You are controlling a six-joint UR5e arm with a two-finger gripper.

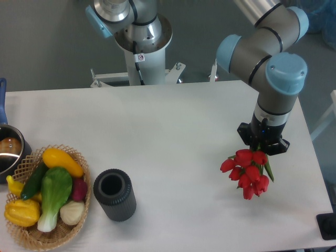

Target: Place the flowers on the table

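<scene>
A bunch of red tulips (247, 173) with green stems hangs from my gripper (262, 152) over the right part of the white table (173, 131). The blooms point down and to the left, low over the tabletop, with a faint shadow beneath. The fingers are hidden by the wrist and the flowers, and they are closed on the stems. A dark grey cylindrical vase (114, 194) stands empty on the table, far to the left of the flowers.
A wicker basket (31, 239) with yellow, green and white vegetables sits at the front left. A metal pot (8, 152) with a blue handle is at the left edge. The arm's base (139, 31) stands behind the table.
</scene>
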